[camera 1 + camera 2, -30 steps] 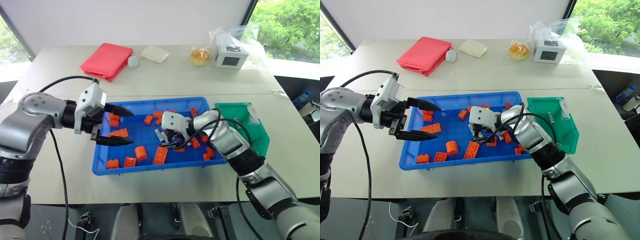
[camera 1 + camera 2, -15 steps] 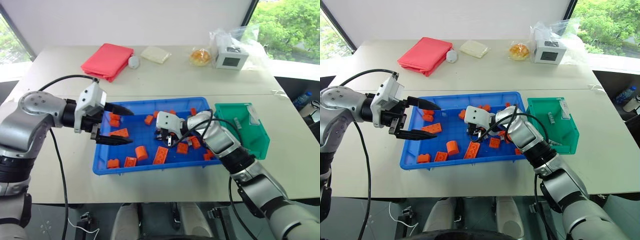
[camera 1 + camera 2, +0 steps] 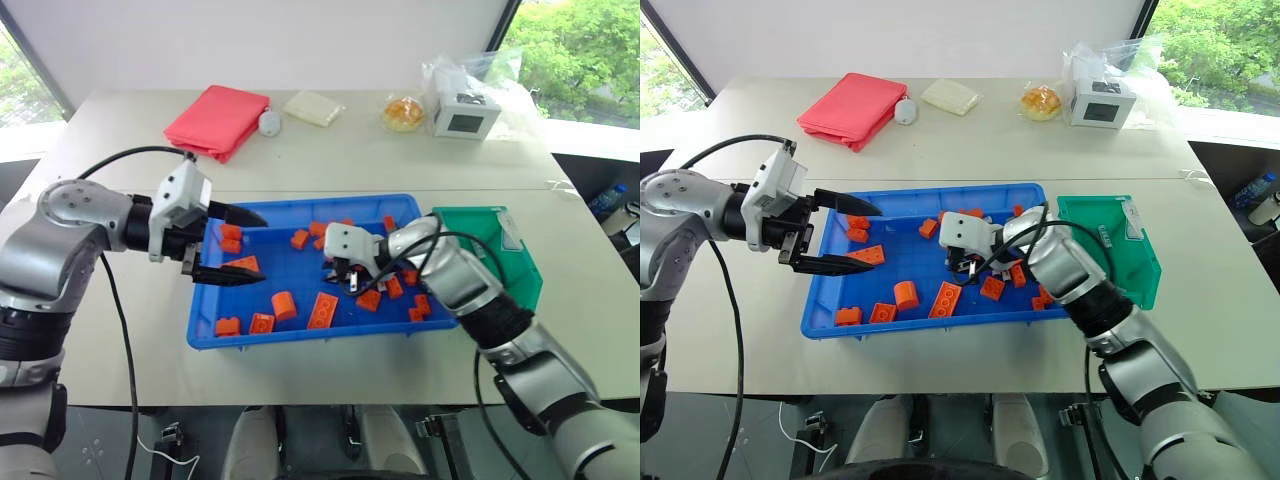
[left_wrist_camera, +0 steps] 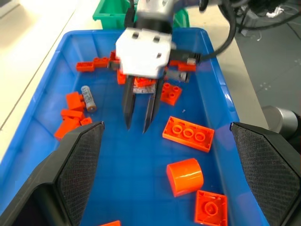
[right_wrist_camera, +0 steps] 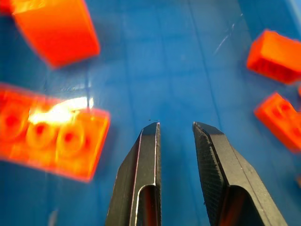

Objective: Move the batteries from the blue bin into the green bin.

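Observation:
The blue bin (image 3: 300,203) lies mid-table with several orange bricks in it. One silver-grey battery (image 4: 88,98) rests on its floor near the side wall, beside some bricks. My right gripper (image 3: 346,284) points down into the bin's middle. Its fingers (image 5: 146,155) stand a narrow gap apart with nothing between them, their tips just above the bare blue floor. The battery lies apart from it. My left gripper (image 3: 250,247) hovers wide open over the bin's left end, empty. The green bin (image 3: 492,250) stands against the blue bin's right end.
Orange bricks (image 3: 322,310) lie scattered over the blue bin's floor, several close around the right gripper. At the table's far side are a red cloth (image 3: 215,118), a white packet (image 3: 312,107), a bun (image 3: 402,112) and a white box (image 3: 460,115).
My right gripper's fingers have come together from wide open to a narrow gap. The hand dipped left, then drew back right. The left arm stays still.

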